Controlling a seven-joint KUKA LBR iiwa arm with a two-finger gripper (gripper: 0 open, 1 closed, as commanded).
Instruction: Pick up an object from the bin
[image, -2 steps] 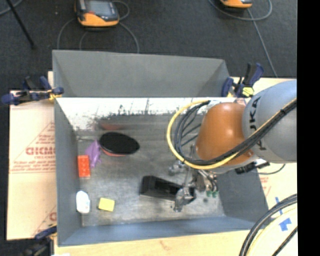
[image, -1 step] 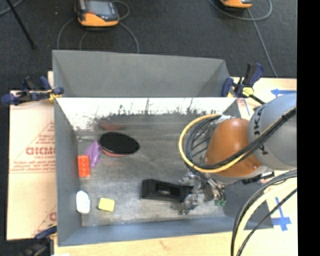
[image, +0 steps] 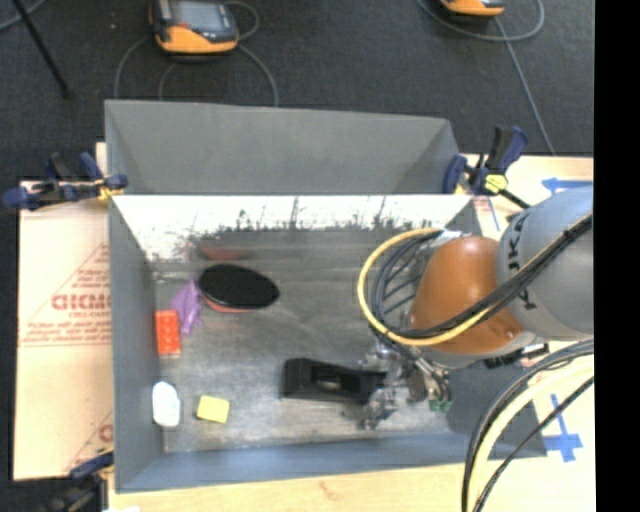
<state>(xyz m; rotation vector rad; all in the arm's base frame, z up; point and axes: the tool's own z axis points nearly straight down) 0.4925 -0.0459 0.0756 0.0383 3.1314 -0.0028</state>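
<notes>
Grey bin (image: 130, 330), near-right area: arm (image: 560, 270) reaches in from right, wrist tipped down-left, jaws at the black block's (image: 315, 380) right end. Grip state: can't tell.

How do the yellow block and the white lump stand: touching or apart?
Apart. The camera view shows bare bin floor between the yellow block and the white lump.
</notes>
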